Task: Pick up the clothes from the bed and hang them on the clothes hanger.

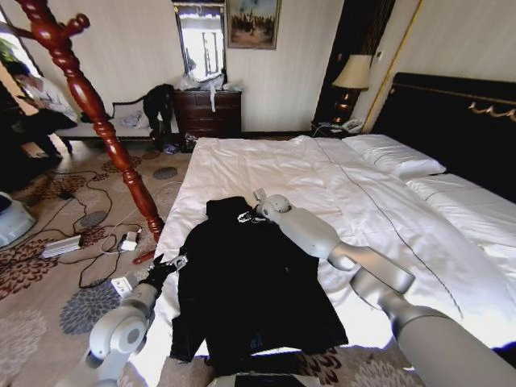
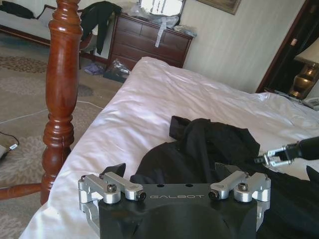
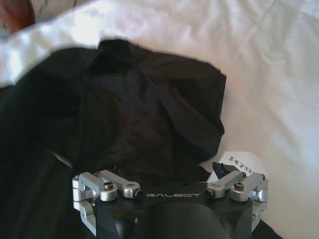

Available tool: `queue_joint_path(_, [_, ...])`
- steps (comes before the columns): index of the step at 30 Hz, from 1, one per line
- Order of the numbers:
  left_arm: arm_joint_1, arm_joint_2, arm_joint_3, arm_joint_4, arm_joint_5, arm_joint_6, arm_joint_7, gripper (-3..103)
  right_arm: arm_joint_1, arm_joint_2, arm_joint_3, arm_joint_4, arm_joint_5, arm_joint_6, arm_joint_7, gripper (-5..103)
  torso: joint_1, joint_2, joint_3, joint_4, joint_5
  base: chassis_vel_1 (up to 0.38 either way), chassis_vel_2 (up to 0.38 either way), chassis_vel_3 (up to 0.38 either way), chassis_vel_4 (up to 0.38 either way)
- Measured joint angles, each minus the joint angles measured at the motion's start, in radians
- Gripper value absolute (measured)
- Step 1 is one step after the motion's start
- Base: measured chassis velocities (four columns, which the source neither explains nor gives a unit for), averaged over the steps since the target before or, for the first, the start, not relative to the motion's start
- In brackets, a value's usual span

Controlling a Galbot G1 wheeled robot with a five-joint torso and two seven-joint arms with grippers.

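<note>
Both pincers at clothes (image 1: 242, 282): right pincer (image 1: 248, 216) by collar, left pincer (image 1: 171, 264) at edge.

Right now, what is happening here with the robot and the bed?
The robot stands at the side of the bed, where the black clothes lie spread on the white duvet. Its right hand is at the collar end of the garment, near the white label. Its left hand is at the garment's left edge. The wooden clothes hanger stands on the carpet beside the bed, with nothing hung on the part in view.
</note>
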Motion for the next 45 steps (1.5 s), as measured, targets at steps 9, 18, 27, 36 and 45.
queue_joint_path(9, [0.009,-0.003,-0.014,-0.009,0.000,0.000,0.000,100,0.025,0.038,0.031,-0.156,-0.237,0.055,-0.204,100,0.000,0.000,0.000,-0.0004,-0.0001,0.000,0.000,0.000,0.000])
queue_joint_path(18, [0.012,-0.011,-0.013,-0.012,0.005,-0.001,-0.001,100,0.023,0.090,0.076,-0.273,-0.367,0.131,-0.274,101,0.000,0.000,0.000,-0.0003,-0.0002,0.000,0.000,0.000,0.000])
queue_joint_path(27, [0.019,-0.019,-0.018,-0.017,0.011,-0.001,-0.002,100,0.043,0.134,0.106,-0.361,-0.503,0.192,-0.380,71,0.000,0.000,0.000,-0.0003,-0.0002,0.000,0.000,0.000,0.000])
queue_joint_path(36, [0.025,-0.023,-0.017,-0.017,0.018,-0.001,-0.002,100,0.047,0.136,0.106,-0.368,-0.536,0.220,-0.402,38,0.000,0.000,0.000,-0.0003,-0.0002,0.000,0.000,0.000,0.000])
queue_joint_path(45, [0.031,-0.018,-0.024,-0.022,0.018,-0.001,-0.002,100,0.036,0.106,0.106,-0.336,-0.550,0.260,-0.316,24,0.000,0.000,0.000,-0.0001,-0.0001,0.000,0.000,0.000,0.000])
